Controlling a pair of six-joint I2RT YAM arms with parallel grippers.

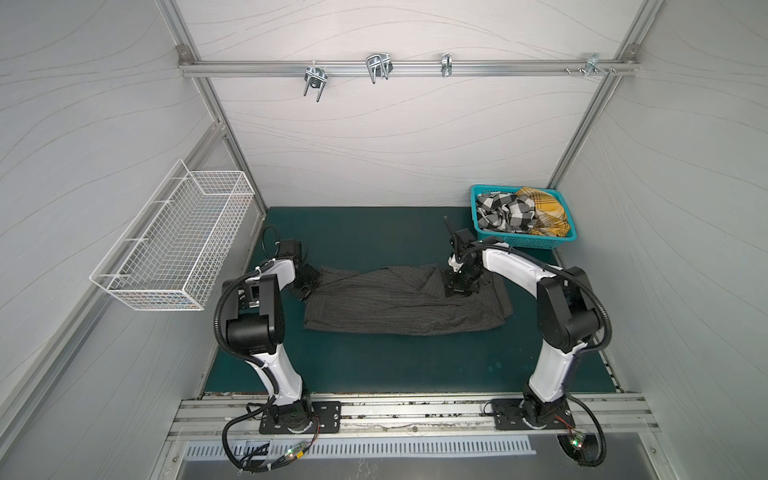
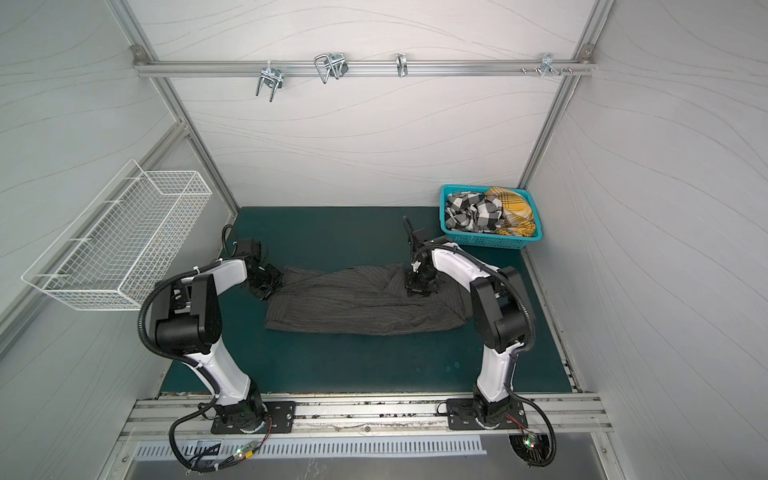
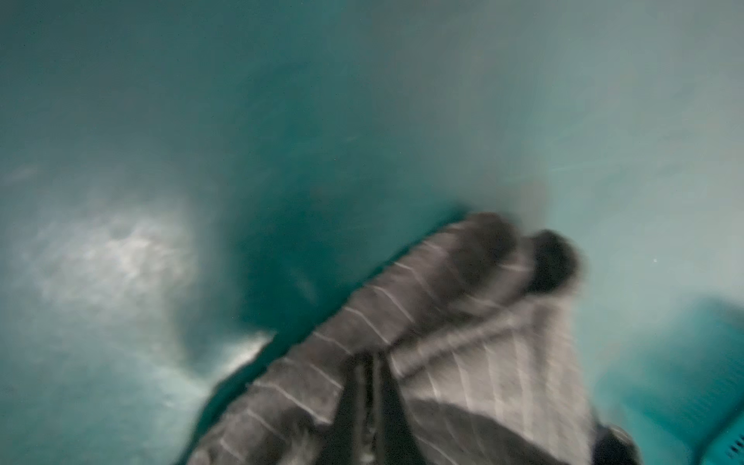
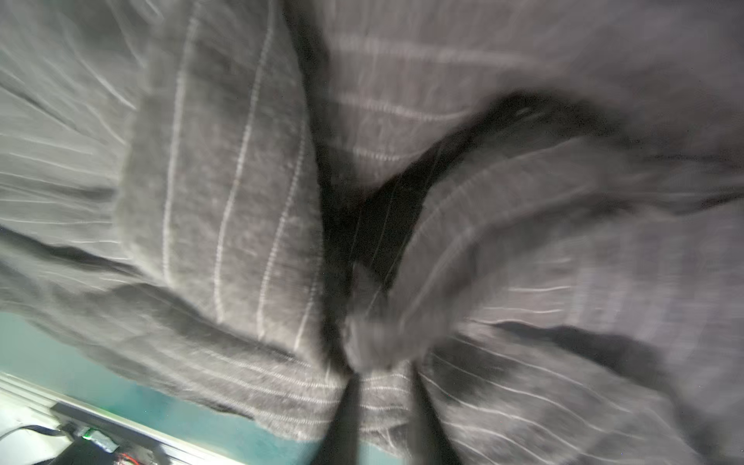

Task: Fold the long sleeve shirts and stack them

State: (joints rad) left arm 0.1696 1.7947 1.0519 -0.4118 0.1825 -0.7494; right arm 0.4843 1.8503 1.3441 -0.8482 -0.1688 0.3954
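Observation:
The dark charcoal pinstriped shirt (image 1: 399,303) (image 2: 361,303) lies in a long folded band across the green mat. My left gripper (image 1: 309,286) (image 3: 371,358) is at the shirt's left end, low over the cloth; its fingers stand a narrow gap apart. My right gripper (image 1: 457,289) (image 4: 386,376) is over the shirt's right part, open, with striped cloth (image 4: 241,181) showing between and beneath its fingers. Both wrist views are blurred. A black-and-white checked shirt (image 1: 505,212) and a mustard plaid shirt (image 1: 544,212) lie crumpled in the teal basket (image 1: 523,243).
The teal basket (image 2: 490,243) stands at the back right corner of the green mat (image 1: 374,232), just behind my right arm. A white wire basket (image 1: 166,245) hangs on the left wall. Metal hooks (image 1: 378,68) hang from the rail on the back wall.

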